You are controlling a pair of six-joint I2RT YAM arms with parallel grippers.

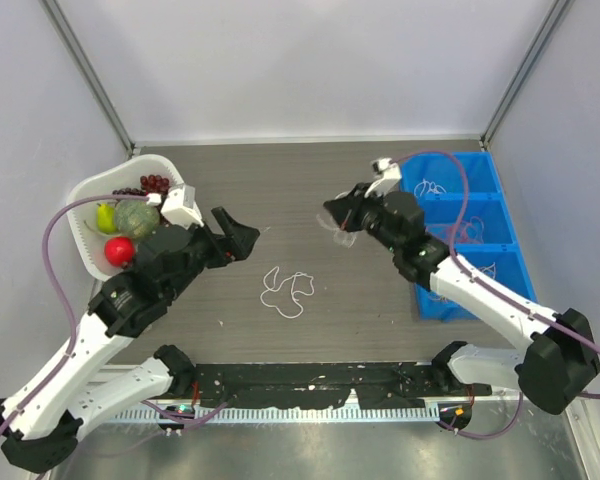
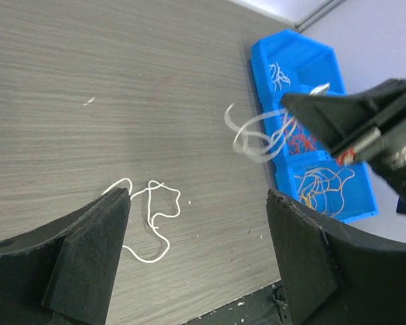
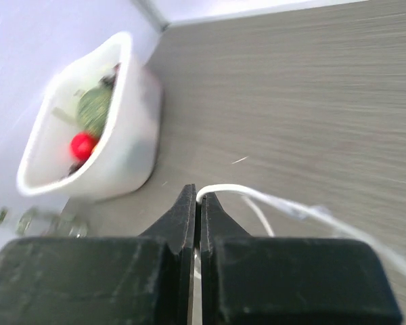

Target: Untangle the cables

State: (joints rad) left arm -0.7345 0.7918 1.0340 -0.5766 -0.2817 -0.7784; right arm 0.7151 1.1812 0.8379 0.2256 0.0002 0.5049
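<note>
Cable one (image 3: pixel 250 191) is pinched in your right gripper's (image 3: pixel 197 196) closed fingers, off the table (image 1: pixel 380 290). Cable two (image 1: pixel 285 292) lies at 7 o'clock. The left gripper (image 1: pixel 242 228) gapes, empty. Lift high, then swing toward the blue bin (image 2: pixel 258 68) at 3 o'clock so the tail drags nothing.

White cable (image 3: pixel 227 187), blue bin (image 1: pixel 501 190), grey wood-grain table (image 1: pixel 280 190)

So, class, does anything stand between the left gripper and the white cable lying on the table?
Nothing visible does: only bare tabletop lies between the open left gripper and that white cable.
</note>
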